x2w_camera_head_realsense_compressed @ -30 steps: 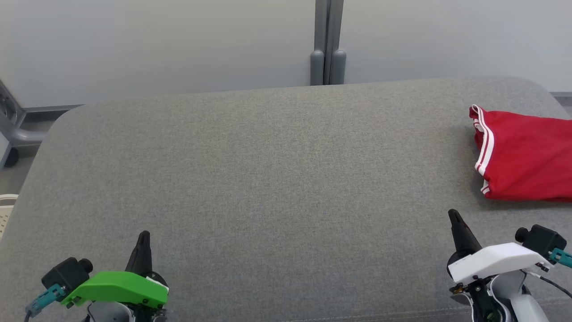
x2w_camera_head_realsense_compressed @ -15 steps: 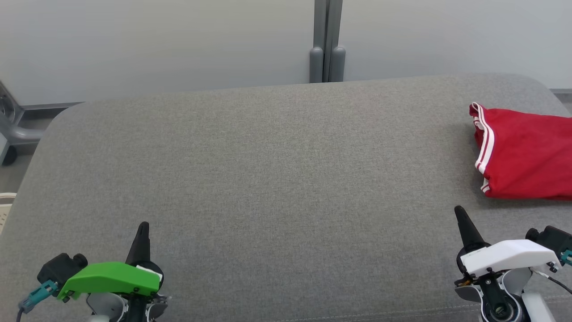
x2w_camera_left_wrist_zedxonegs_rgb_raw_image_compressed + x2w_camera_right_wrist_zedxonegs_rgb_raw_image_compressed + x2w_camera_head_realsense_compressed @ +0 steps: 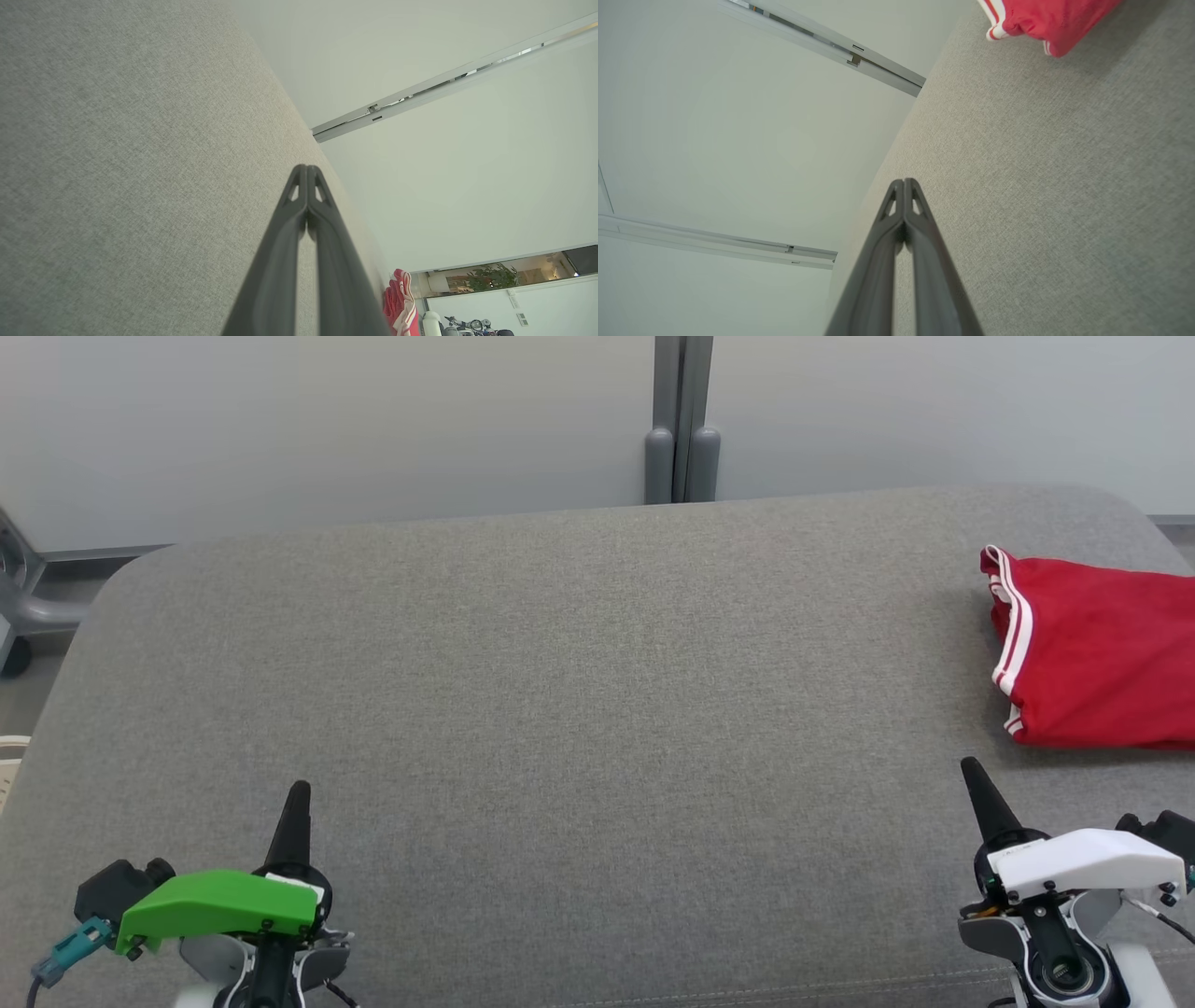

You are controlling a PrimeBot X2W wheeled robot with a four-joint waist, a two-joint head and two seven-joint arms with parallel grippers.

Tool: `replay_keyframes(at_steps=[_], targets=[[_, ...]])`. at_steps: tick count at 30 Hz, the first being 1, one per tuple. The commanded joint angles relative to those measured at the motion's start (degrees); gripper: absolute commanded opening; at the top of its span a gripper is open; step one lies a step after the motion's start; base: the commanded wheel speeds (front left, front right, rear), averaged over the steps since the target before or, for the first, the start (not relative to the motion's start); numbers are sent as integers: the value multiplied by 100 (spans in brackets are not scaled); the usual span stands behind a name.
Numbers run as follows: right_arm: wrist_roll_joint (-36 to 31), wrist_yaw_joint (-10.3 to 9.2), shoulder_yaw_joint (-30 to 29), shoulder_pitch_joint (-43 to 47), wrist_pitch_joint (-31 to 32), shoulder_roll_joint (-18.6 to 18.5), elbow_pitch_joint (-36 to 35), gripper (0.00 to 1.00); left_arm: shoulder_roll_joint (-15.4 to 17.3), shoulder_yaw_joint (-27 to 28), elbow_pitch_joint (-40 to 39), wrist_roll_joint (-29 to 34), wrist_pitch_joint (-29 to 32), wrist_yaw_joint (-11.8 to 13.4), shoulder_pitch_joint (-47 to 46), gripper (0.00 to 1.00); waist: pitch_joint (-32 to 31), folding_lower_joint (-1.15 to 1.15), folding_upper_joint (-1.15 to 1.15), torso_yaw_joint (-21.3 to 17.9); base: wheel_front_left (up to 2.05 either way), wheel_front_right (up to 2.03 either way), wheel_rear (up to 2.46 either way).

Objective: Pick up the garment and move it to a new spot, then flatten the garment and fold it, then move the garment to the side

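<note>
Head view: shows the red garment, white-striped along one edge, lying folded over and flat at the far right of the grey cushioned surface, cut off by the frame's right edge. Places the left gripper, under a green cover, at the lower left and the right gripper, under a white cover, at the lower right, both with fingers pressed together and holding nothing; sets the right tip near the garment's near edge but apart from it. Left wrist view: looks along the left gripper, tips touching with nothing between them; catches the garment as a small red-and-white bundle far off near the bottom edge. Right wrist view: looks along the right gripper, closed and empty; finds the garment at the top right, resting on the surface, well apart from the tips.
</note>
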Motion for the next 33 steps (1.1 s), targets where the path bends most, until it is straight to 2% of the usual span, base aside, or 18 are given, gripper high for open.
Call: replay_keyframes(at_steps=[1,33], targets=[[160,3,-51,-154,30,-33,-20,0,-28,78,-12,-122,35,-61,-189,0,5,0,0,-1,0,0,0],[1670,3,-380,-332,326,-39,153,0,-426,619,245,-1108,363,-544,-452,0,100,0,0,-31,0,0,0]])
